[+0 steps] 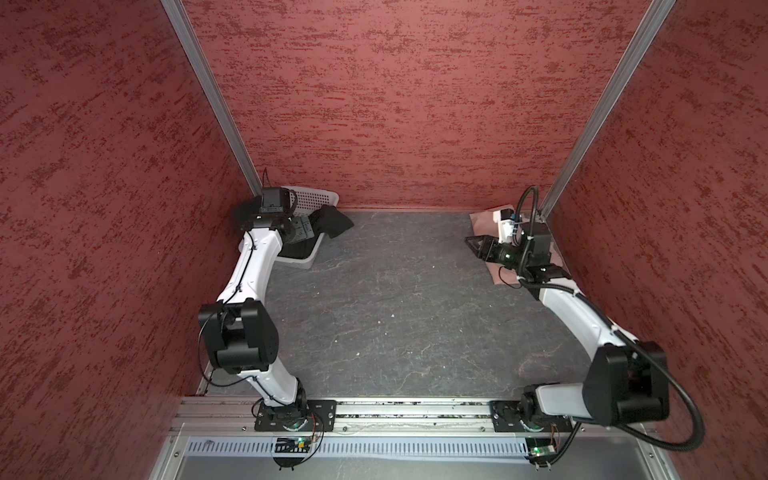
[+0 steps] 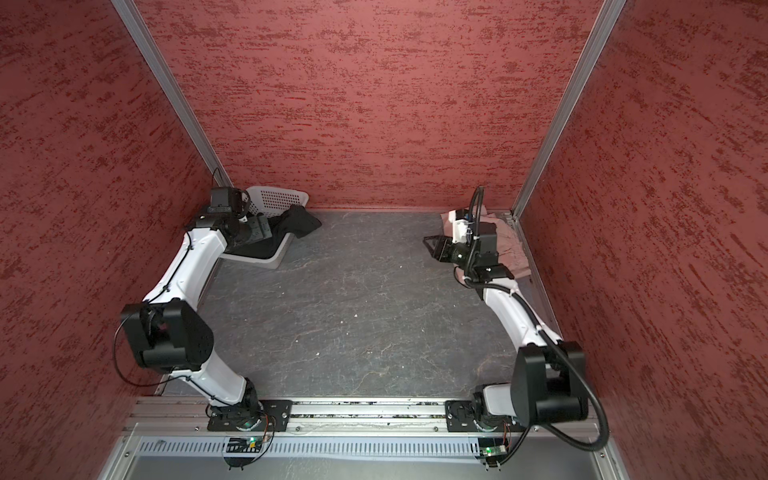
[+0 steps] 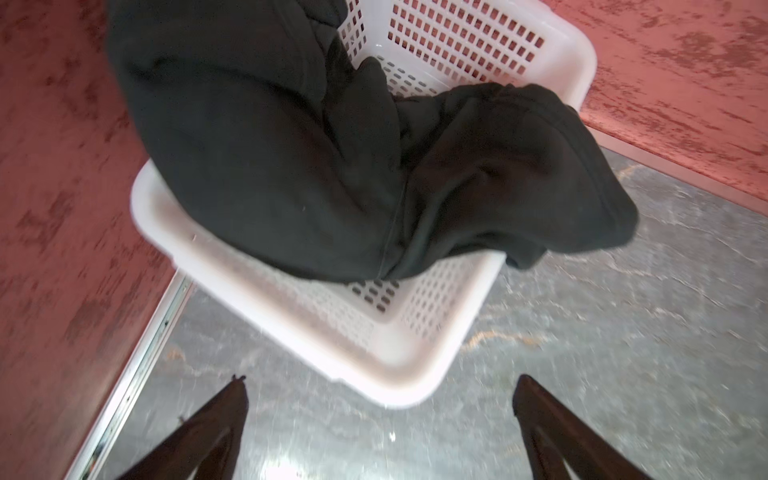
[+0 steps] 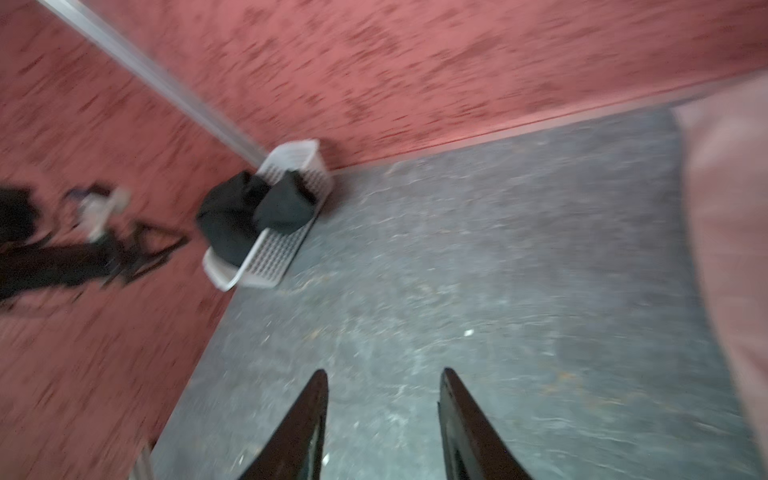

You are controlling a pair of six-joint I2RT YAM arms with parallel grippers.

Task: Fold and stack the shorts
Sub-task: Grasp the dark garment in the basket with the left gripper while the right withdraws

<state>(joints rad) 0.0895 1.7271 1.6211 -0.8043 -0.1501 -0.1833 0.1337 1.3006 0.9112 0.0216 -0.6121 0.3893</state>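
Left wrist view: the white perforated basket [image 3: 419,376] is seen loaded with the black shorts [image 3: 291,166], bunched up rather than folded.
Overhang: one dark lobe is draped over the basket's rim, out above the grey table [image 1: 395,311].
Basket spot: it is tucked into the far left corner in both top views, close against the red walls [image 1: 374,104].
Left gripper [image 3: 379,385]: its jaws are spread wide with nothing between them, and it is held at the basket's near corner, off the fabric.
Pink shorts [image 2: 515,249]: they are laid out on the table in the far right corner, partly hidden under the right arm's wrist; how they are folded cannot be told.
Right gripper [image 4: 383,373]: its jaws are parted and nothing is pinched; it is pointed toward mid-table, just beside the pink fabric's edge, in a blurred picture.
Open room: a broad grey stretch is offered between the two arms, and the two pairs are kept well apart.
Edges: the table is closed in by walls on three sides and by a metal rail [image 1: 415,409] along the near side.
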